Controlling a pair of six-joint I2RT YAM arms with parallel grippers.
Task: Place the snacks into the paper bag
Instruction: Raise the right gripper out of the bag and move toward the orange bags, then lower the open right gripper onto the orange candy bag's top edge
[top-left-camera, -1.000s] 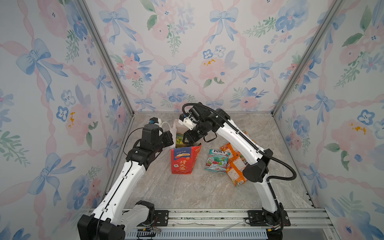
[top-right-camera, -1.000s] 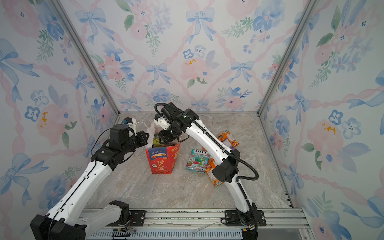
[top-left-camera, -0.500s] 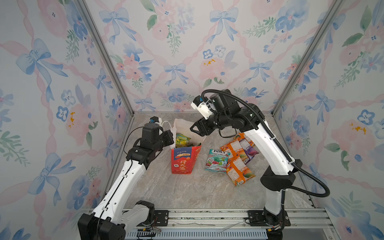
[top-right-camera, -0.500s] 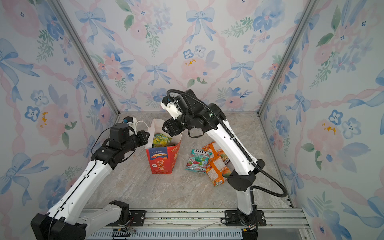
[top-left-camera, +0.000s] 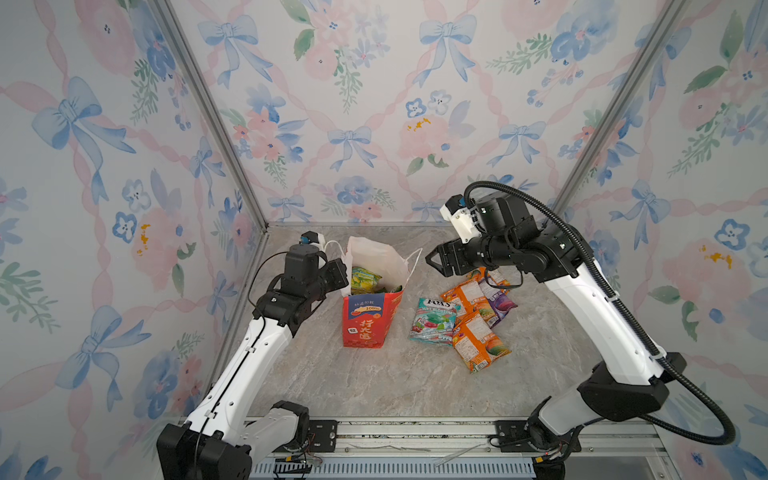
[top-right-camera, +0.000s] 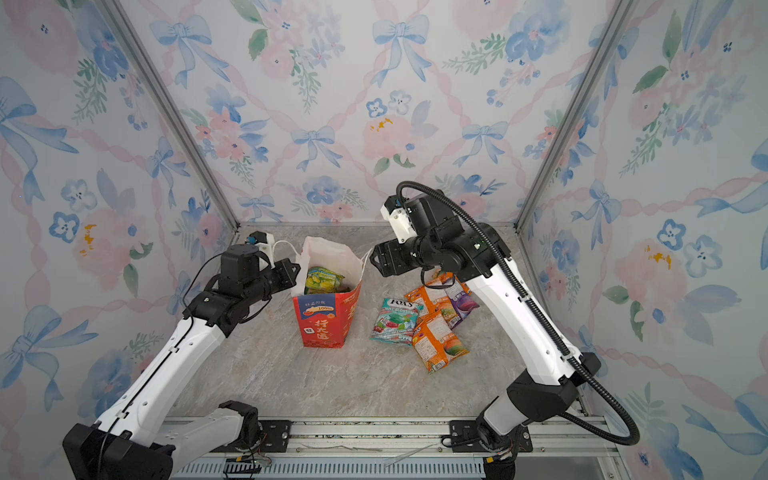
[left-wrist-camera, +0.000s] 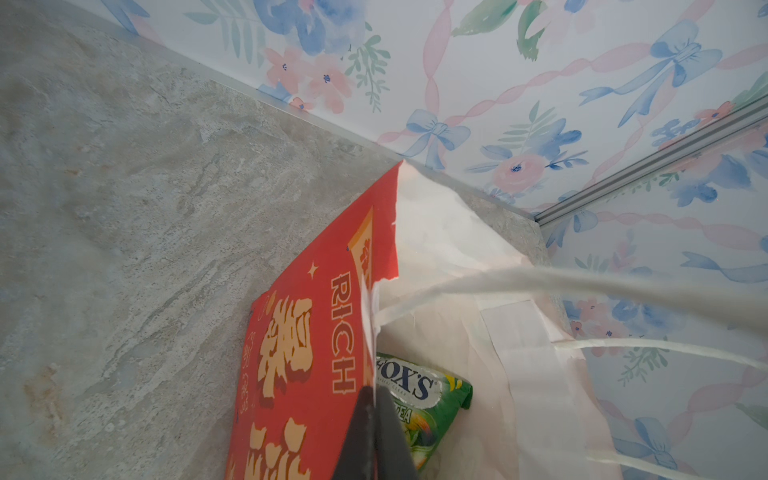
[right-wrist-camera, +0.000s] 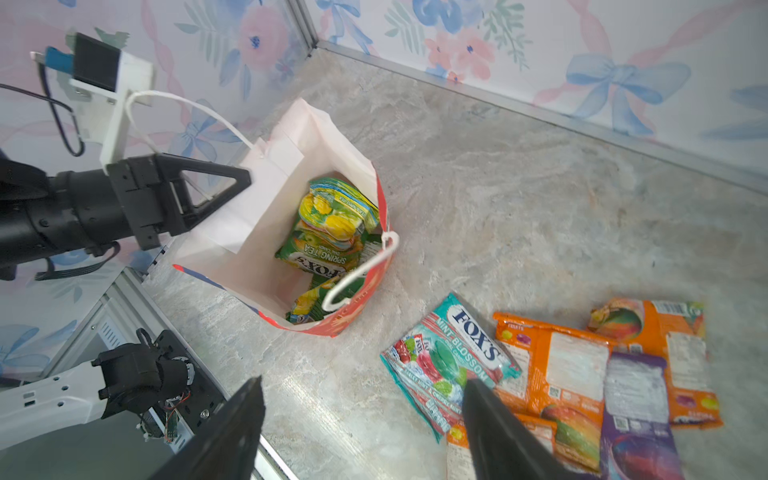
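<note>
My left gripper (top-left-camera: 340, 274) is clenched on the left rim of the paper bag (top-left-camera: 365, 322). In the left wrist view its fingertips (left-wrist-camera: 357, 432) pinch the torn edge where the red outside meets the white lining. The bag stands upright toward the back left of the table (top-left-camera: 374, 386) with its mouth wide. Green packets (right-wrist-camera: 332, 224) lie stacked inside; I make out three or so, though the lower ones are half hidden.

My right gripper (top-left-camera: 432, 259) hangs above the table just right of the bag's mouth, its jaws spread wide and empty. The right wrist view shows the same gripper (right-wrist-camera: 363, 386) with only bare stone and a packet corner between its fingers.

The loose snacks sit in one overlapping cluster to the right of the bag:
- The teal packet (top-left-camera: 432, 322) is nearest the bag, with a strip of bare table between them.
- The orange packets (top-left-camera: 480, 343) lie partly under its far edge.
- The purple packet (top-left-camera: 500, 303) lies further right, and the right arm covers the cluster's rear part in both top views.

One string handle (right-wrist-camera: 361, 266) stands up from the rim on the cluster side, leaning away from the opening. The left arm fills the gap between the bag and the left wall. The clear room is in front — the table toward the rail is bare, as is the stretch behind the bag up to the back wall (top-right-camera: 332, 199).
</note>
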